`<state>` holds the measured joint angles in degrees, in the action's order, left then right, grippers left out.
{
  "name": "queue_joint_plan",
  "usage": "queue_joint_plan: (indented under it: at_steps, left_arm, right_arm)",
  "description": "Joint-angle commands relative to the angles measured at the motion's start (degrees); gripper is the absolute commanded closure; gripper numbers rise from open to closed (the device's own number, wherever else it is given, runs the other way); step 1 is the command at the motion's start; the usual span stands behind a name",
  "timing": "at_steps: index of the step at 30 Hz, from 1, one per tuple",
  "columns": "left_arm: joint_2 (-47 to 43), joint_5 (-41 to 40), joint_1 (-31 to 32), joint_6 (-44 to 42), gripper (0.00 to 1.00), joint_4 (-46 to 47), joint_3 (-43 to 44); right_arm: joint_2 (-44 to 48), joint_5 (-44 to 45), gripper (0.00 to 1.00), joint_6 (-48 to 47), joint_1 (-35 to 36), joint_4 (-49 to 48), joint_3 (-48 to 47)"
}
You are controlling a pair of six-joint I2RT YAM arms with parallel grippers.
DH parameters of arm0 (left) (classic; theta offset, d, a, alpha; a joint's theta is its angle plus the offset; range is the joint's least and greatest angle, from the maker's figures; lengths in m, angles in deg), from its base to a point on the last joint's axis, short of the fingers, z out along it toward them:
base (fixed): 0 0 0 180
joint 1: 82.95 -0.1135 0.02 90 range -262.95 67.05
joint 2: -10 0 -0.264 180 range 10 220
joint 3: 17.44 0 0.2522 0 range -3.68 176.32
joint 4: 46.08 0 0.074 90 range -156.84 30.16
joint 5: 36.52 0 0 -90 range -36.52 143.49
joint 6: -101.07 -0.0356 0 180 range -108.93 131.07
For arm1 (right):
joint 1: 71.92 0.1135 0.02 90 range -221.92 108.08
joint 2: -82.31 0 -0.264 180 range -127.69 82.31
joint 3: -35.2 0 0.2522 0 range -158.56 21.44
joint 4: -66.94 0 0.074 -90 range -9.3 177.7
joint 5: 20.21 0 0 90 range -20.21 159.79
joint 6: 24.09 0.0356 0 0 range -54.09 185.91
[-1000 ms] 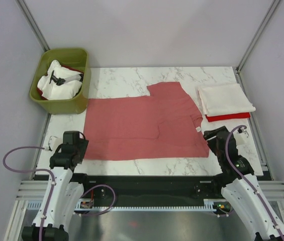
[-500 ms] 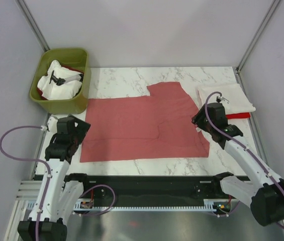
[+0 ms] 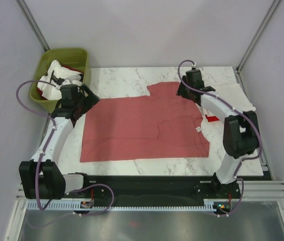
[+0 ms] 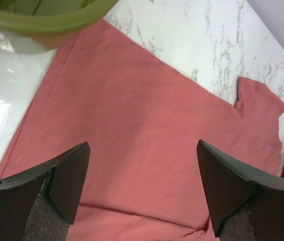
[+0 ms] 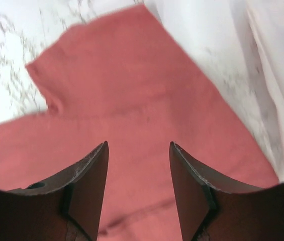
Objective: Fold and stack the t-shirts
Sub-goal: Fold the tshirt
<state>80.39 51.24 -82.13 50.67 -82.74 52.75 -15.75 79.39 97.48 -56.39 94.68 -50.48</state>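
Salmon-red t-shirt (image 3: 142, 128) lies flat in the middle of the white marble table (image 3: 121, 80), pale grey walls (image 3: 131, 30) all round, green bin (image 3: 61, 98) far left — left gripper (image 4: 142, 145) and right gripper (image 5: 138, 144) both hang over its far edge, left fingers spread wide, right about half open.

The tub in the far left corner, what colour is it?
The tub is olive green, seen best in the top external view.

Most of bright red shirt (image 3: 212, 118) under cream shirt (image 3: 243, 97); R-wrist view blurry.
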Motion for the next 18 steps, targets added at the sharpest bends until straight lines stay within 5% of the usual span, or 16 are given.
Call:
queue_joint_plan:
  at_steps: [1, 11, 18]
  left_arm:
    - [3.78, 3.28, 0.32, -5.76, 0.06, 7.59, 3.25]
    - [23.99, 1.2, 1.99, -8.39, 0.08, 8.31, 15.9]
    - [37.79, -1.1, 1.9, -10.24, 0.11, 0.66, 30.04]
  right_arm:
    - [-10.0, 3.83, 0.4, -5.64, 0.12, -0.8, -11.38]
    - [-34.11, 4.28, 0.35, -9.42, 0.03, 1.75, -38.54]
    - [-44.93, 6.12, 0.26, -12.06, -0.15, 3.25, -53.04]
